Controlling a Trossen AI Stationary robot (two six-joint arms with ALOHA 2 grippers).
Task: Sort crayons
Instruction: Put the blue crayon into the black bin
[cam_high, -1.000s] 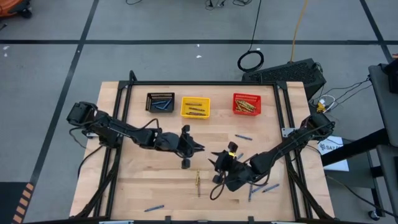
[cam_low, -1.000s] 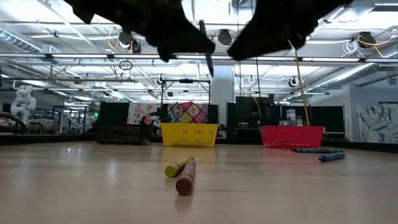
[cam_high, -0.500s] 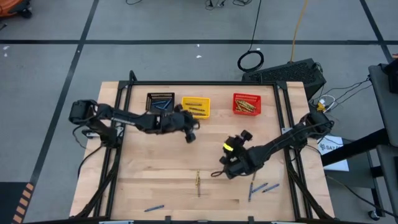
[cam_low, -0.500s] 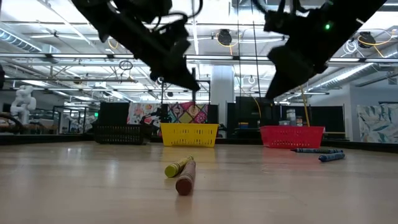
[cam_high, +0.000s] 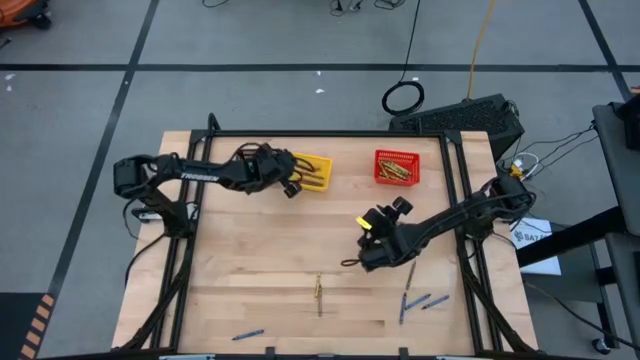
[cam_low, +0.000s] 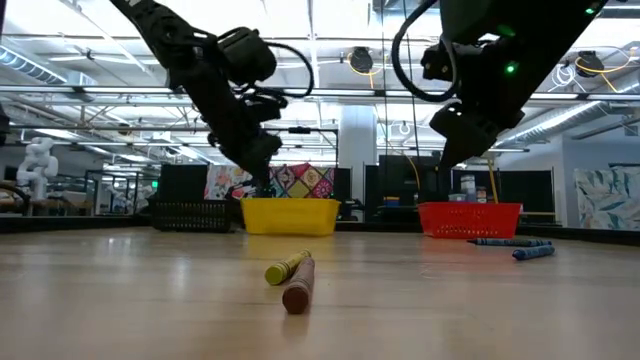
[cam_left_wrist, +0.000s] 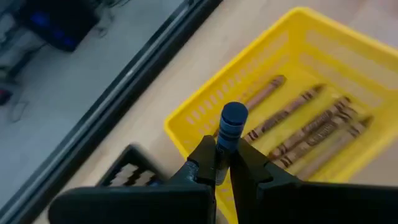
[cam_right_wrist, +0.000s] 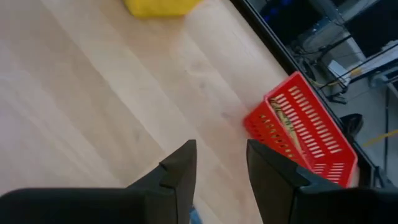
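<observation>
several crayons (cam_low: 290, 277) on wooden table (cam_low: 450, 300)

The brand name TROSSEN can be read on the left arm in these views.

- Yellow basket (cam_high: 318, 172) sits at the table's 12 o'clock edge, a bit left of ctr.
- Red basket (cam_high: 396, 168) is just to its 3 o'clock.
- Black basket (cam_low: 192, 214): you see it in the low view at 9 o'clock of the yellow one.
- Off the wooden table (cam_high: 250, 270), a cable coil (cam_high: 403, 98) lies on the floor at 12 o'clock, w/ a black case (cam_high: 470, 118) beside it.
</observation>
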